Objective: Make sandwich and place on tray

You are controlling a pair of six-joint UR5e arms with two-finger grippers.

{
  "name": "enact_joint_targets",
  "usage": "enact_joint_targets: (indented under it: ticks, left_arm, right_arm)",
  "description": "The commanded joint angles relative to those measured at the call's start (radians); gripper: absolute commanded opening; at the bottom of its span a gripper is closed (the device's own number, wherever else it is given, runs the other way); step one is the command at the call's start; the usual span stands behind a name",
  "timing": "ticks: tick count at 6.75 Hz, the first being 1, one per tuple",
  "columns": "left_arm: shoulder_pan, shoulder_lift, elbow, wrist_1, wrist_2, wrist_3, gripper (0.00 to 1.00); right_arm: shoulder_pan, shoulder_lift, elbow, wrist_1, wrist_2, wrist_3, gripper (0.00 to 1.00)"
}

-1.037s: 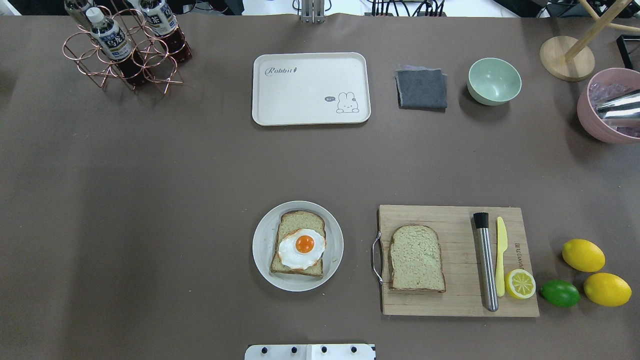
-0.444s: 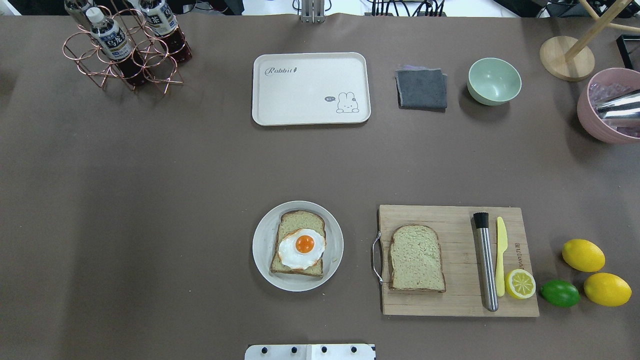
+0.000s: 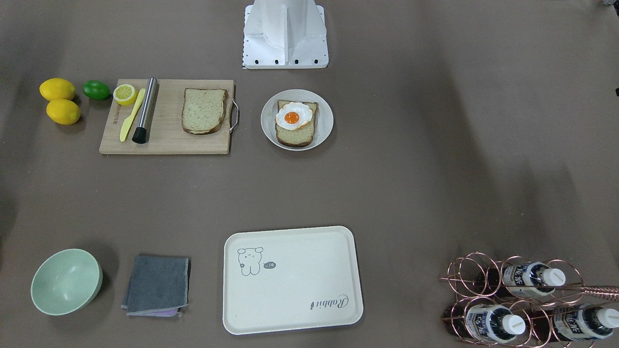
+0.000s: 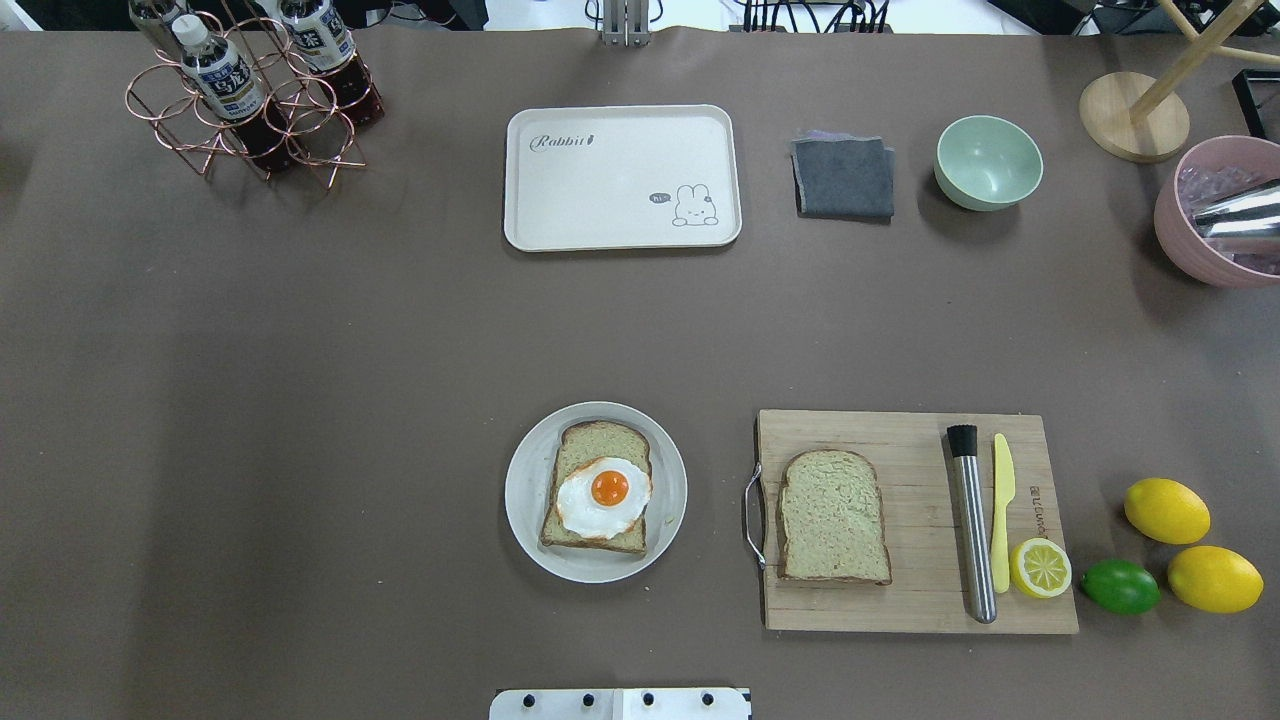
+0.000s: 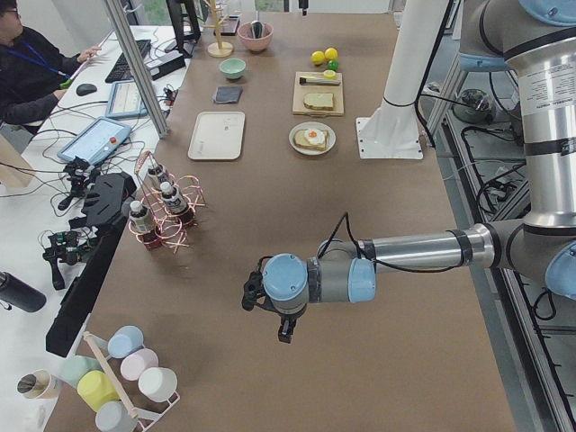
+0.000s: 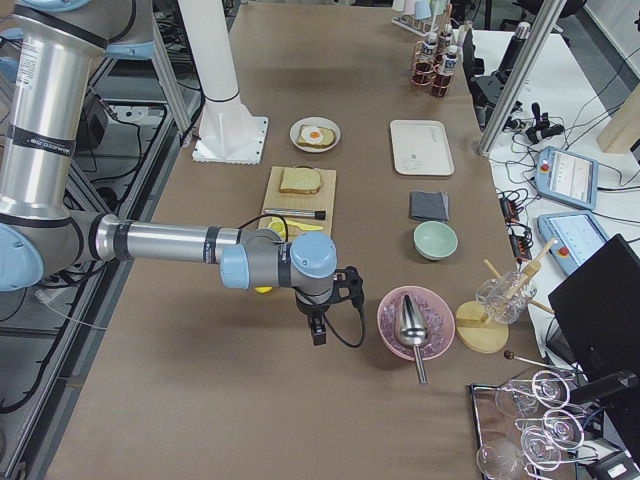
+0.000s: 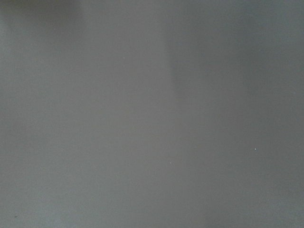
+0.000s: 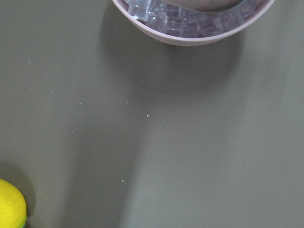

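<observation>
Overhead exterior: two slices apart.
Egg (image 4: 603, 495) on slice (image 4: 600, 440) on plate (image 4: 522, 490); other slice (image 4: 833, 515) on board (image 4: 910, 600); left pincer (image 5: 283, 333), right pincer (image 6: 318, 332): openness cannot be told.

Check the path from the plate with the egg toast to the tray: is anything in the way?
Nothing visible. Only bare brown table lies between the grey plate and the tray. The folded cloth and the cutting board sit off to the robot's right of that line.
</observation>
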Motion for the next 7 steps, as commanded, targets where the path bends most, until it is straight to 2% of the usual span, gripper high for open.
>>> enact_joint_targets:
  ticks: [1,4,5,6,7]
  left_arm:
    - [-0.084,-0.088,-0.022,-0.009,-0.037,0.002,0.98]
    - [-0.080,-0.156,-0.100,-0.033,-0.074,-0.026,0.98]
    - [-0.048,-0.191,-0.099,-0.097,-0.077,-0.134,0.96]
    - [0.039,-0.179,-0.102,-0.219,-0.064,-0.259,0.98]
    - [0.135,-0.159,-0.111,-0.344,0.020,-0.406,0.99]
  right_arm:
    - [0.020,0.014,0.021,0.036,0.086,0.029,1.00]
    - [0.025,0.047,0.048,0.036,0.088,0.072,1.00]
    - [0.023,0.064,0.046,0.035,0.091,0.074,1.00]
    - [0.017,0.093,0.042,0.035,0.096,0.130,1.00]
    - [-0.012,0.090,0.048,0.076,0.093,0.252,1.00]
